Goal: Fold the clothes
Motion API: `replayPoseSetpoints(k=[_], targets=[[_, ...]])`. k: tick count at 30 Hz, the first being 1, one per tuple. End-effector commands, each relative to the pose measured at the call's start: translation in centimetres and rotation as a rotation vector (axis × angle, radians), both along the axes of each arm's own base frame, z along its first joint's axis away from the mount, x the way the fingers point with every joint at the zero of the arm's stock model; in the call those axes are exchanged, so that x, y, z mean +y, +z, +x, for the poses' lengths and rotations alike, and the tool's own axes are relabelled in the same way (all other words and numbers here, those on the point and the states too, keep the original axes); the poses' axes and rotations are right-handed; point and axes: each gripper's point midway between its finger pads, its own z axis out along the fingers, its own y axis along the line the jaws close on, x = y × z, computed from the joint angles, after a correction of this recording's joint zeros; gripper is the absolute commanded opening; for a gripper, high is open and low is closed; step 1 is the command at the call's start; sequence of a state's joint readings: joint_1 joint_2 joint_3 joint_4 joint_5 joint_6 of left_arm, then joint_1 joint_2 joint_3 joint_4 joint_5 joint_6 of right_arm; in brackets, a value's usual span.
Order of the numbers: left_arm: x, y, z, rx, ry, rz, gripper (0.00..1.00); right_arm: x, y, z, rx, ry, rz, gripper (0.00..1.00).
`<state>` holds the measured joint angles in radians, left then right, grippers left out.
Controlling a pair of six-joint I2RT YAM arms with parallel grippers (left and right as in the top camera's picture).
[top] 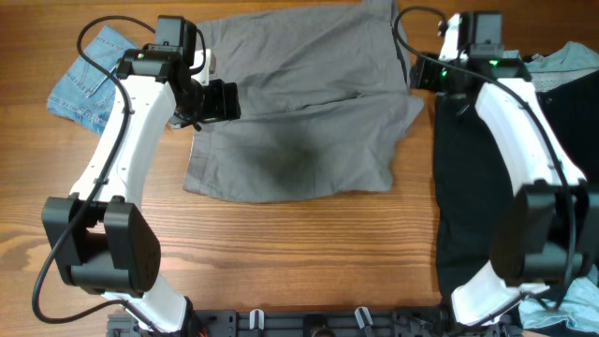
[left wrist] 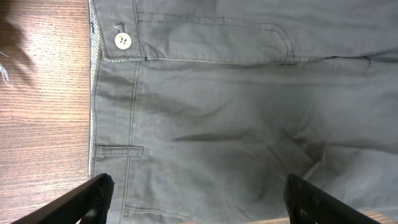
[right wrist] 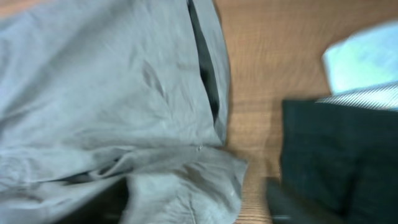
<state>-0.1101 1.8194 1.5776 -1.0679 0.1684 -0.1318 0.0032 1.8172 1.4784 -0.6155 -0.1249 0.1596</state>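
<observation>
The grey shorts [top: 299, 112] lie spread across the middle of the table, waistband to the left, with a white button [left wrist: 123, 41] beside the fly. My left gripper [top: 221, 101] hovers over the waistband end; in the left wrist view it [left wrist: 199, 200] stands wide open, with flat grey cloth below and nothing between the fingers. My right gripper [right wrist: 196, 205] is at the shorts' right edge. Its blurred dark fingers [right wrist: 286, 199] stand apart on either side of a rumpled leg corner [right wrist: 193, 180], open and not pinching it.
Small blue denim shorts [top: 89, 84] lie at the far left, just beside the left arm. A black garment [top: 468, 187] runs down the right side under the right arm, and it [right wrist: 336, 149] lies close to the right gripper. Pale blue cloth [top: 571, 56] sits at the back right.
</observation>
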Motion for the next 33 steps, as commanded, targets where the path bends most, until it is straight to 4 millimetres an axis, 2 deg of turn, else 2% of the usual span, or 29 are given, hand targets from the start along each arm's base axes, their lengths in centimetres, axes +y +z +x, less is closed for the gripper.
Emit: replayPoseSetpoints(k=[1,3,4,5,6,8,9,11,13,14,19,23,25,27,28,29,30,32,33], targets=[[0.1,0.6,0.4,-0.026,-0.016,0.007,0.88,-0.3,0.2,-2.1,0.067,0.014,-0.043,0.82],[0.1,0.6,0.4,-0.026,-0.016,0.007,0.88,0.0,-2.0,-5.4,0.228,-0.027,0.002,0.74],[0.1,0.6,0.4,-0.026,-0.016,0.007,0.88,0.6,-3.1,-7.3,0.316,-0.03,0.045,0.65],[0.1,0.6,0.4,-0.028,-0.016,0.007,0.88,1.3,-4.0,-9.0,0.385,-0.012,0.077,0.62],[0.1,0.6,0.5,-0.031,-0.016,0.007,0.88,1.6,-4.8,-10.1,0.428,-0.007,0.092,0.6],[0.1,0.7,0.8,-0.044,-0.016,0.005,0.88,2.5,-6.5,-12.3,0.505,0.016,0.142,0.44],[0.1,0.8,0.9,-0.05,-0.016,0.005,0.88,3.5,-7.4,-13.5,0.534,0.076,0.182,0.43],[0.1,0.8,1.0,-0.053,-0.016,0.004,0.88,5.9,-8.3,-15.9,0.581,0.207,0.296,0.7],[0.1,0.7,0.9,-0.047,-0.016,0.005,0.88,8.8,-8.2,-18.3,0.619,0.307,0.462,0.75],[0.1,0.7,0.8,-0.045,-0.016,0.005,0.88,9.8,-8.5,-19.8,0.672,0.282,0.549,0.77],[0.1,0.8,0.9,-0.049,-0.016,0.005,0.88,10.1,-9.1,-21.3,0.805,0.088,0.628,0.9],[0.1,0.8,0.9,-0.048,-0.016,0.005,0.88,11.2,-9.9,-21.7,0.846,0.004,0.679,0.89],[0.1,0.8,0.9,-0.048,-0.015,0.005,0.88,11.6,-11.1,-21.6,0.846,-0.058,0.69,0.76],[0.1,0.7,0.9,-0.047,-0.016,0.004,0.88,10.7,-12.4,-20.9,0.813,-0.115,0.631,0.5],[0.1,0.7,0.8,-0.046,-0.016,0.005,0.88,9.3,-13.4,-20.6,0.791,-0.166,0.546,0.39],[0.1,0.7,0.8,-0.044,-0.016,0.005,0.88,7.8,-14.1,-20.0,0.757,-0.209,0.456,0.23],[0.1,0.7,0.7,-0.041,-0.016,0.005,0.88,6.6,-14.2,-19.4,0.727,-0.226,0.39,0.13],[0.1,0.7,0.7,-0.04,-0.016,0.006,0.88,5.0,-13.4,-18.1,0.674,-0.226,0.314,0.08],[0.1,0.7,0.7,-0.04,-0.016,0.006,0.88,4.0,-12.3,-17.3,0.635,-0.234,0.256,0.04]])
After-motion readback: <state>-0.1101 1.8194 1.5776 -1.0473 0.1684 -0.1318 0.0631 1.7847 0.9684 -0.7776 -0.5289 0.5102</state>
